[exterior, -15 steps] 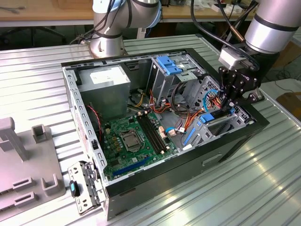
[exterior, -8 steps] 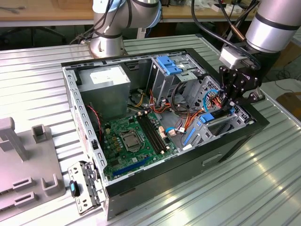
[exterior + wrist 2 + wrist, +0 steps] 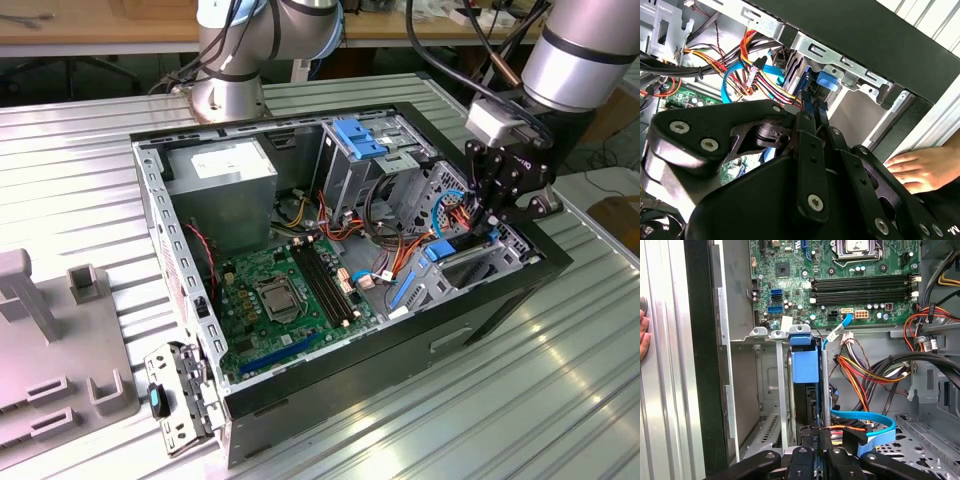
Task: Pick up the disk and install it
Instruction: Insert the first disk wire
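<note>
disk on edge in the drive cage

the disk (image 3: pixel 805 367) stands on edge in a slot of the drive cage (image 3: pixel 765 385) at the open pc case's (image 3: pixel 500 300) front end, long axis running down into the slot, blue tab end toward the motherboard (image 3: pixel 840 285). gripper (image 3: pixel 816 440) jaws narrow, pinching the disk's near end. a person's hand (image 3: pixel 922 167) rests just outside.

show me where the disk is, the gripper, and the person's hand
the disk (image 3: pixel 805 367), first wrist view, on its blue carrier's end face.
the gripper (image 3: pixel 487 222), exterior view, between its fingertips.
the hand (image 3: pixel 920 169), second wrist view, mid-fingers.
</note>
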You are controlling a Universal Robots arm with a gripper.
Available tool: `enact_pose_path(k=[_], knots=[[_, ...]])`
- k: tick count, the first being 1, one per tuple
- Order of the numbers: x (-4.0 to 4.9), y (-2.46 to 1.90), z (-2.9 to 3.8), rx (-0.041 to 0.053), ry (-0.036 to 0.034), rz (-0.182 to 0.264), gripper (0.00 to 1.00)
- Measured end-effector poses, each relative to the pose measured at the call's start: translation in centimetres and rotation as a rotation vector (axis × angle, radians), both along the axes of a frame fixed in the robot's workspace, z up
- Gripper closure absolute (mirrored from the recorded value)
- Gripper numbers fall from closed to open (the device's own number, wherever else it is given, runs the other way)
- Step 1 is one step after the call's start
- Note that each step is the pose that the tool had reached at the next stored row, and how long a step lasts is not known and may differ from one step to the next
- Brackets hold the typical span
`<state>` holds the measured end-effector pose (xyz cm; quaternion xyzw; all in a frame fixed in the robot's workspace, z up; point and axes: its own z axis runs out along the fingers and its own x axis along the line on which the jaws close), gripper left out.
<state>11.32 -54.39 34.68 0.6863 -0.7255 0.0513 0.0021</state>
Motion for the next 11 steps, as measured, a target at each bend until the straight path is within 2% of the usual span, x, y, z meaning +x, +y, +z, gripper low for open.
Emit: enact_pose_path(k=[11], knots=[[0.00, 0.00, -0.31, 0.0018, 0.0000, 0.000, 0.84]])
